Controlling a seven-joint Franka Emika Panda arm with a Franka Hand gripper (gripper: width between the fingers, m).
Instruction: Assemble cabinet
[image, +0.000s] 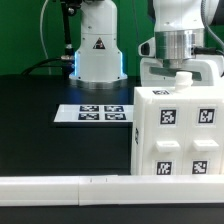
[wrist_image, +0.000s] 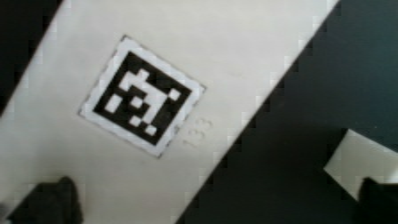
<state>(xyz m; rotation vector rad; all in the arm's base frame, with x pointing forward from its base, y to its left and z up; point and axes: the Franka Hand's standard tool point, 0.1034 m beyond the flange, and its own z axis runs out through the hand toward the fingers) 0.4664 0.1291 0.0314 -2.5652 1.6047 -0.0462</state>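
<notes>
The cabinet (image: 175, 140) stands on the black table (image: 40, 130), at about 4 o'clock in the exterior view. It is a tall white box. The side facing the camera bears four square black-and-white tags (image: 168, 116), two over two.

The gripper (image: 183, 84) hangs at 12 o'clock of the cabinet, reaching down behind it. From this view I cannot tell whether it touches the box.

In the wrist view a white cabinet face (wrist_image: 231, 60) runs slantwise across the picture, with one tag (wrist_image: 143, 97) on it. Which face this is I cannot tell. The two dark fingertips (wrist_image: 50, 200) of the gripper (wrist_image: 214, 197) show at opposite corners, spread wide, with nothing pinched between them. One tip lies over the white face. The other is beside a small white corner (wrist_image: 361, 160) that is too blurred to name, with dark table between that corner and the face.

The marker board (image: 95, 113) lies flat at 9 o'clock of the cabinet, just beside it. The robot base (image: 97, 50), with a blue glow at its foot, is at 12 o'clock of the board. A long white rail (image: 60, 187) lies across 6 o'clock, in front of board and cabinet.
</notes>
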